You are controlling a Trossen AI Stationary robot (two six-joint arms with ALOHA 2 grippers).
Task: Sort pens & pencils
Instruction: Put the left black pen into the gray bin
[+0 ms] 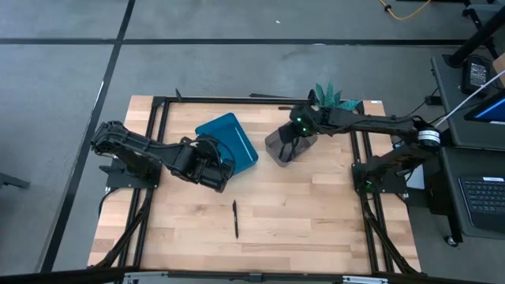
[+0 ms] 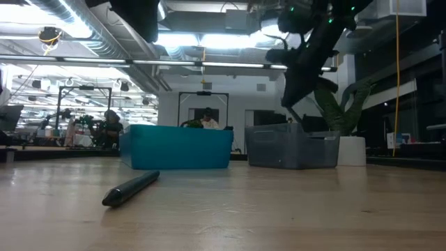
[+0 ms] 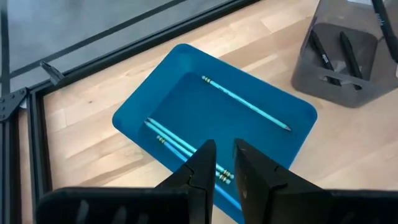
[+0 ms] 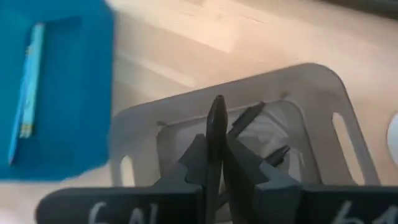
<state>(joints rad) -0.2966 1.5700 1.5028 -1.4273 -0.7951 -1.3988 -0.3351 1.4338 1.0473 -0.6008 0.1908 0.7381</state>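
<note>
One black pen [image 1: 235,218] lies flat on the bare wood near the table's near edge; it also shows in the low view [image 2: 132,188]. Light blue pencils [image 3: 245,102] lie in the blue bin [image 3: 155,93]. Black pens [image 4: 249,115] lie in the grey bin [image 4: 323,93]. My right gripper [image 4: 216,146] hangs over the grey bin [image 1: 288,146], shut on another black pen. My left gripper [image 3: 224,163] hovers over the blue bin's near-left corner [image 1: 229,170], narrowly open and empty. My right gripper pinches a black pen [image 4: 216,121] between its two fingers, coming from above and pointing down. The pen runs along the fingers and its free end sticks out past the fingertips. It is lifted clear, above the open grey bin.
The blue bin and the grey bin [image 2: 289,146] sit side by side at the table's far middle. A potted green plant [image 1: 331,96] stands behind the grey bin. A black metal frame [image 1: 162,106] runs along the table's edges. Bare wood [image 1: 300,213] lies toward the near edge.
</note>
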